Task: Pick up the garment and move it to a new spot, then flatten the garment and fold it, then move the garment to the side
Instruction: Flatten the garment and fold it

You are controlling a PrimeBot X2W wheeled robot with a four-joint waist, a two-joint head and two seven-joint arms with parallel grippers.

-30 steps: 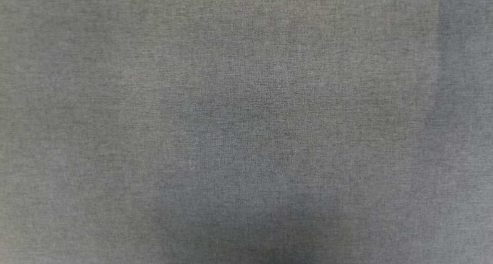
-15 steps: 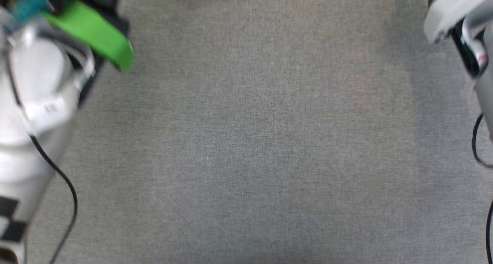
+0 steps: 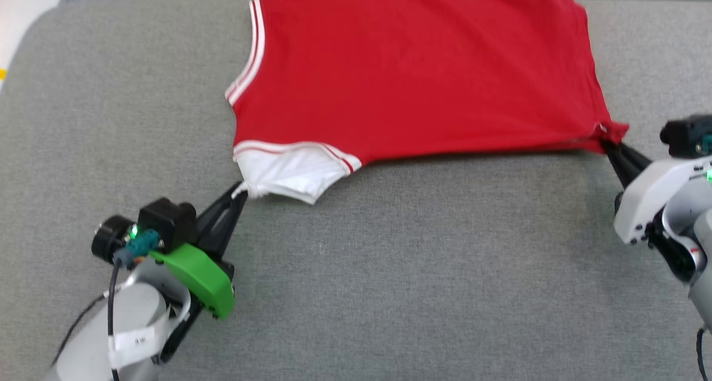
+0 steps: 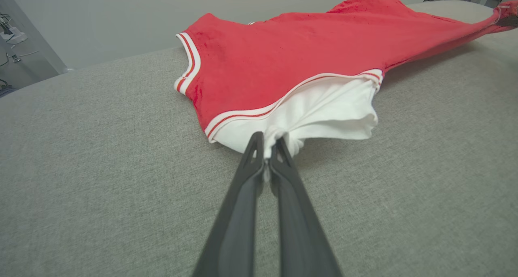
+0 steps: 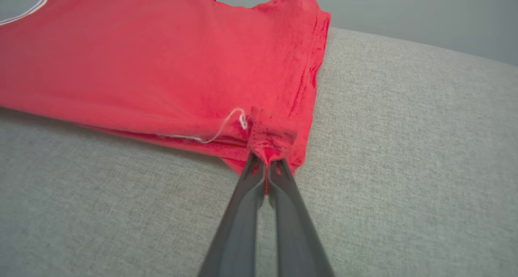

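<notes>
The red jersey-style T-shirt with white short sleeves and red-and-white striped trim (image 3: pixel 411 75) lies spread on the far half of a grey fabric-covered counter (image 3: pixel 417 270), a plain red side up; no lettering is visible on it. Its long axis runs across the robot's front, with the shoulder end toward the robot's left and the hem end toward its right. The near white sleeve (image 3: pixel 289 172) bunches at the near-left corner. There the left hand (image 3: pixel 240 191) has its two dark fingers closed on a pinch of the white cloth, which the left wrist view shows gathered to a point between the tips. At the opposite end the right hand (image 3: pixel 609 144) is closed on the near hem corner, which the right wrist view shows as a small red tuft held between the tips, with a loose white thread (image 5: pixel 226 125) curling just beside it. The near edge between the two grips looks drawn fairly straight and casts a narrow shadow on the counter, so it may be slightly lifted, while the rest of the cloth rests flat. From both hands the shirt lies away, farther from the robot, and each hand holds one end of the same near edge, so neither arm is nearer. This looks like the flattening or repositioning stage. Any pull or lift would best keep the hands level and spread along that left-right axis, or the sleeve end will likely slacken.
</notes>
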